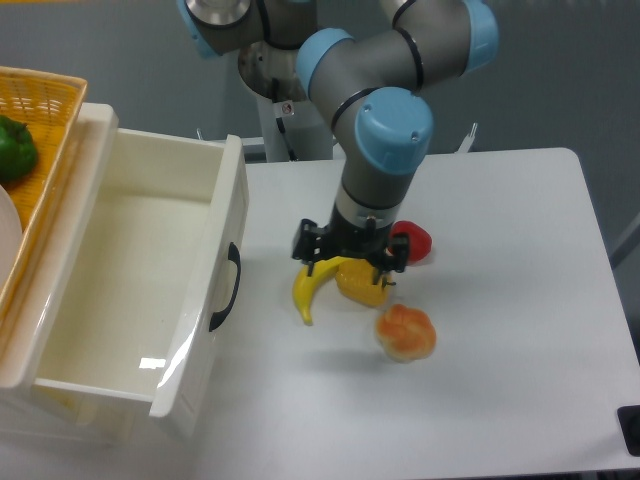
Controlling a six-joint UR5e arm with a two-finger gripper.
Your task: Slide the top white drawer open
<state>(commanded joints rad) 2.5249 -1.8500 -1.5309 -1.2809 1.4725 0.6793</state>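
Observation:
The top white drawer (120, 270) stands pulled far out of its cabinet toward the table, and its glossy cream inside holds nothing. Its curved black handle (228, 287) on the front panel is free. My gripper (350, 255) is to the right of the handle, well apart from it, hovering over the fruit on the table. The jaws are spread wide, with one finger (304, 243) on the left. Nothing is between them.
Under the gripper lie a banana (310, 288) and a yellow pepper (366, 286). A red pepper (414, 240) and an orange-brown bread roll are beside them. A yellow wicker basket (45, 120) with a green pepper (12, 148) sits on the cabinet at the left.

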